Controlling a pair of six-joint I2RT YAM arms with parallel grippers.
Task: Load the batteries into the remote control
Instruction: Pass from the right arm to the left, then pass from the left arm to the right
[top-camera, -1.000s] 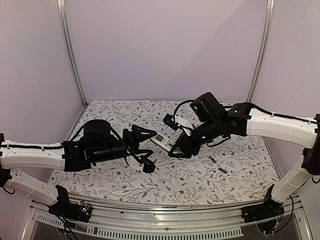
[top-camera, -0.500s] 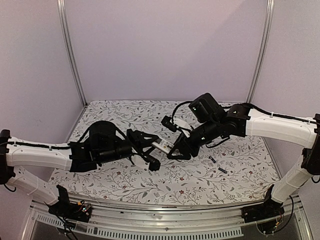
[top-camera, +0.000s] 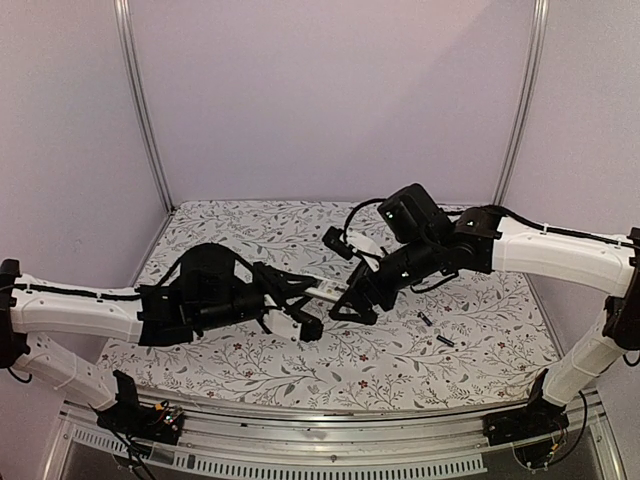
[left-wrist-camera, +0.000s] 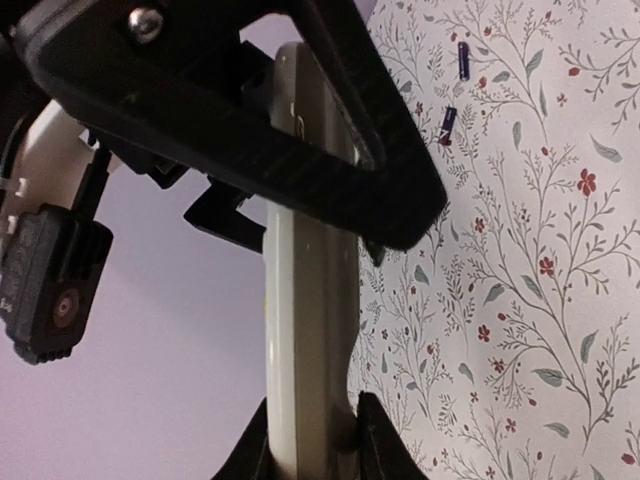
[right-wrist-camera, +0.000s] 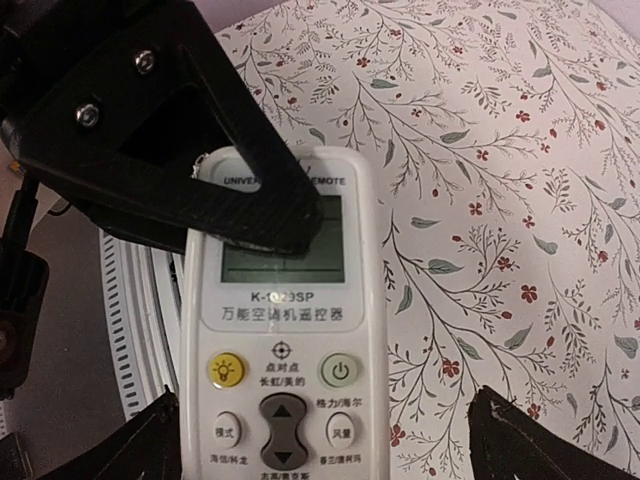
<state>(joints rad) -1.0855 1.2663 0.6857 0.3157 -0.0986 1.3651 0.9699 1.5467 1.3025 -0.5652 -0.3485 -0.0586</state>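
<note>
**Top view.** The left gripper (top-camera: 305, 292) is clamped on the remote control (top-camera: 322, 291), which is held above the table (top-camera: 250, 375) near its centre. The right gripper (top-camera: 345, 306) sits at the remote control's 4 o'clock end with its jaws spread wide. The batteries (top-camera: 425, 320) lie on the table further out at 4 o'clock, apart from both arms.

**Left wrist view.** The remote control appears edge-on, pinched across its thickness. Confirm this hold is firm before relying on it alone.

**Right wrist view.** The button face points toward this camera, and one left finger (right-wrist-camera: 200, 170) covers the display. Back the right gripper straight out along the remote control's length. Avoid side contact, which would likely twist it in the clamp.
</note>
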